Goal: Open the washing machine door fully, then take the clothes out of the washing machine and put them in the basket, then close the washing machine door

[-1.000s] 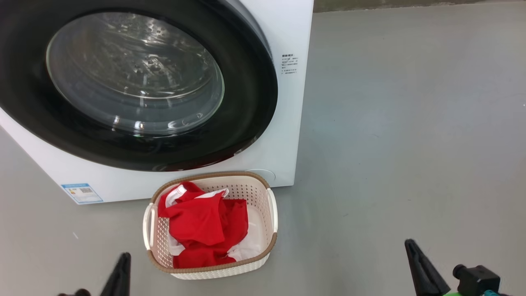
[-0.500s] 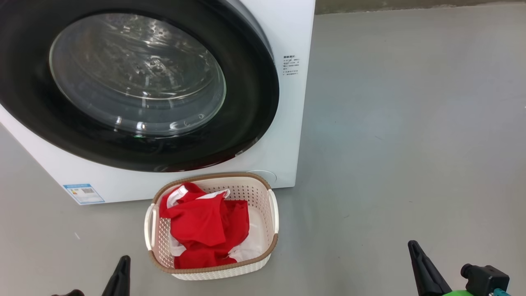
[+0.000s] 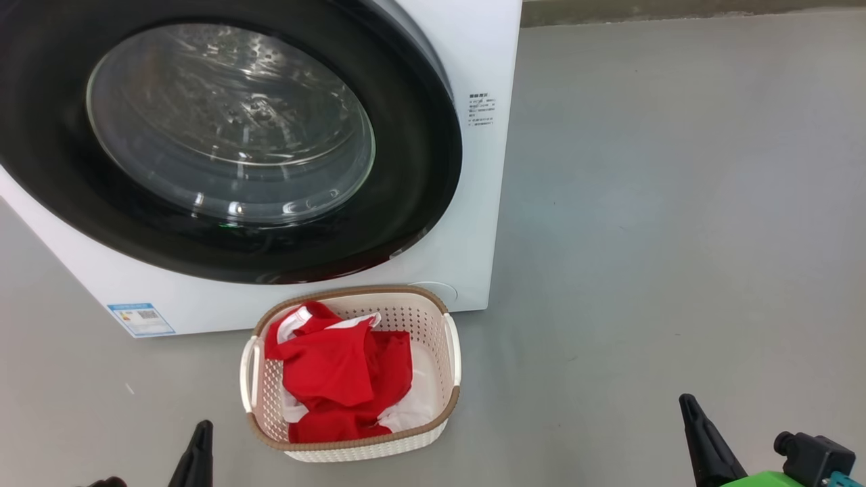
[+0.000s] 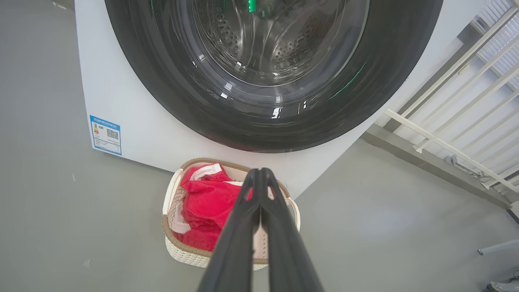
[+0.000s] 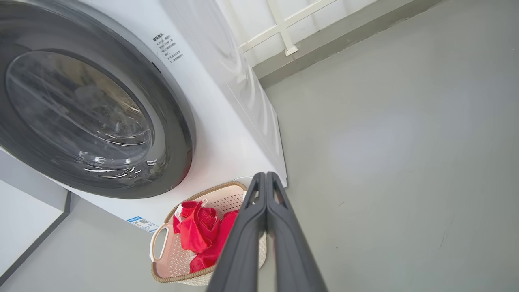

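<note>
The white washing machine (image 3: 484, 223) stands ahead with its black-rimmed glass door (image 3: 230, 128) shut flat against the front; the door (image 4: 275, 69) (image 5: 81, 109) shows the same way in both wrist views. On the floor in front sits the cream basket (image 3: 450, 352) with the red and white clothes (image 3: 338, 379) piled inside. My left gripper (image 3: 201, 427) is low at the bottom left, shut and empty, its fingers (image 4: 259, 174) pressed together. My right gripper (image 3: 687, 400) is at the bottom right, shut and empty, its fingers (image 5: 265, 176) also together. Both hang short of the basket.
Grey floor (image 3: 676, 203) spreads to the right of the machine. A blue label (image 3: 141, 318) is stuck on the machine's lower left. A pale railing (image 4: 458, 105) stands beyond the machine's right side.
The whole head picture has shifted slightly right and down, so the camera moved. Both grippers sit at about the same height in the picture as before. Door, basket and clothes are unchanged.
</note>
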You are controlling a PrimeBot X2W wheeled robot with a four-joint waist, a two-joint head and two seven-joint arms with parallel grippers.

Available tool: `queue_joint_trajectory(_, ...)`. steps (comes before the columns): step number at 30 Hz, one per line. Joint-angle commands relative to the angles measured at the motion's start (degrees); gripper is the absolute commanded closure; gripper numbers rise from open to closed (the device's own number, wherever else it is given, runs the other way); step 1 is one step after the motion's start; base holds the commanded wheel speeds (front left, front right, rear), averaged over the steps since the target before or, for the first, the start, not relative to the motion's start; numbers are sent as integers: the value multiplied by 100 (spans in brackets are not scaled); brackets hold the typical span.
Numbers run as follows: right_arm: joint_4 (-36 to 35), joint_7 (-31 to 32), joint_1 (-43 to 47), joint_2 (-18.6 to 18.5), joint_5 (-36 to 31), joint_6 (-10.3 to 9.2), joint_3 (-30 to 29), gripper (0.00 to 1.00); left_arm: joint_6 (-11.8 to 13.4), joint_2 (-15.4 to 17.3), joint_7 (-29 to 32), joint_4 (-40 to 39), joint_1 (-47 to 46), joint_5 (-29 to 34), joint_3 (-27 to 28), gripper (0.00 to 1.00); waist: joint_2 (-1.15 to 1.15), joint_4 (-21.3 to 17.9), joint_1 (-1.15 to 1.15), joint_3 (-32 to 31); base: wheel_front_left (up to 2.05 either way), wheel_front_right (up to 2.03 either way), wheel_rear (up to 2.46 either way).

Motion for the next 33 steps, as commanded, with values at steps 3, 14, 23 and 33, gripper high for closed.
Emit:
queue_joint_trajectory(3, -161, 58, -276, -91, 315, -6, -36, 100, -10, 48, 75, -130, -209, -283, 124, 100, 0, 6, -1, -8, 0, 0, 0)
queue_joint_trajectory(14, -182, 230, -381, -104, 963, -8, -82, 100, -14, -1, 257, -136, -286, -925, 176, 100, 0, 27, -1, -33, 0, 0, 0)
queue_joint_trajectory(23, -198, 373, -466, -111, 1486, -9, -123, 100, -16, -40, 404, -141, -348, -1446, 218, 100, 0, 44, -1, -53, 0, 0, 0)
queue_joint_trajectory(33, -218, 553, -571, -118, 2126, -11, -178, 100, -20, -89, 586, -147, -426, -2087, 271, 100, 0, 64, -1, -78, 0, 0, 0)
